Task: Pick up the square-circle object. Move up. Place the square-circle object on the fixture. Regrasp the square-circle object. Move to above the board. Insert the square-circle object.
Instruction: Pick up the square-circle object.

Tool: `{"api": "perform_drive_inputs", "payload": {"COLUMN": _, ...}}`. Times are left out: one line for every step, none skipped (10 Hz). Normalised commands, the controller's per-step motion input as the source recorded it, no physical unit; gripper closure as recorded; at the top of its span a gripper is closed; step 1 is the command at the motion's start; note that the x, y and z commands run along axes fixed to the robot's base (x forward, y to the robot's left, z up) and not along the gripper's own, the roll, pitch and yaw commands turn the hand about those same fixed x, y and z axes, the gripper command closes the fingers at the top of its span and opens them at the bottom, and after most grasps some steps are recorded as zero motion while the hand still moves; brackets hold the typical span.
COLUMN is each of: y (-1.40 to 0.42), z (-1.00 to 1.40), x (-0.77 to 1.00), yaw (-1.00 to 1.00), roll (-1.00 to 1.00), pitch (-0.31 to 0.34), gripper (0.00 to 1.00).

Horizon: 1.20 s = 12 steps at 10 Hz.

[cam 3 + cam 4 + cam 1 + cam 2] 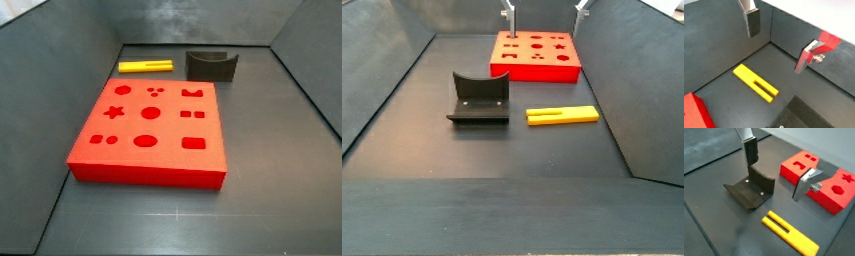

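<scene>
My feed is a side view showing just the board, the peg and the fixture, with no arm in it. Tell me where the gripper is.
Observer: In a side view the gripper shows up high, just past the far edge of the red board. It is well away from the yellow peg, which lies flat on the floor beside the fixture.
Operator: Report whether it is holding anything.
Observer: It holds nothing. In both wrist views the fingers stand wide apart with nothing held between them.
</scene>
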Motion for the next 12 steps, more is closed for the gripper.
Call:
{"api": "perform_drive_inputs", "payload": {"y": 0.00, "z": -0.28, "x": -0.08, "yaw": -1.00, "roll": 0.00, "pitch": -0.003, "gripper": 0.00}}
{"api": "perform_drive_inputs", "payload": {"y": 0.00, "z": -0.29, "x": -0.07, "yaw": -1.00, "roll": 0.00, "pitch": -0.004, "gripper": 0.00}}
{"api": "perform_drive_inputs", "payload": {"y": 0.00, "z": -0.30, "x": -0.07, "yaw": -1.00, "roll": 0.00, "pitch": -0.006, "gripper": 0.00}}
{"api": "perform_drive_inputs", "payload": {"y": 0.00, "z": -0.30, "x": -0.07, "yaw": -1.00, "roll": 0.00, "pitch": -0.004, "gripper": 0.00}}
{"api": "perform_drive_inputs", "payload": {"y": 0.00, "z": -0.32, "x": -0.07, "yaw": -1.00, "roll": 0.00, "pitch": -0.014, "gripper": 0.00}}
{"api": "perform_drive_inputs", "payload": {"y": 0.00, "z": -0.39, "x": -0.08, "yaw": -0.99, "roll": 0.00, "pitch": -0.034, "gripper": 0.00}}
{"api": "perform_drive_inputs", "payload": {"y": 0.00, "z": -0.42, "x": -0.06, "yaw": -0.99, "roll": 0.00, "pitch": -0.043, "gripper": 0.00}}
{"api": "perform_drive_inputs", "payload": {"y": 0.00, "z": -0.45, "x": -0.05, "yaw": -1.00, "roll": -0.01, "pitch": -0.053, "gripper": 0.00}}
{"api": "perform_drive_inputs", "payload": {"y": 0.00, "z": -0.49, "x": -0.01, "yaw": -1.00, "roll": -0.02, "pitch": -0.064, "gripper": 0.00}}
{"api": "perform_drive_inputs", "payload": {"y": 0.00, "z": -0.52, "x": 0.00, "yaw": -1.00, "roll": -0.03, "pitch": -0.089, "gripper": 0.00}}
{"api": "perform_drive_inputs", "payload": {"y": 0.00, "z": -0.53, "x": 0.00, "yaw": -1.00, "roll": -0.03, "pitch": -0.101, "gripper": 0.00}}
{"api": "perform_drive_inputs", "payload": {"y": 0.00, "z": -0.53, "x": 0.00, "yaw": -1.00, "roll": -0.03, "pitch": -0.103, "gripper": 0.00}}
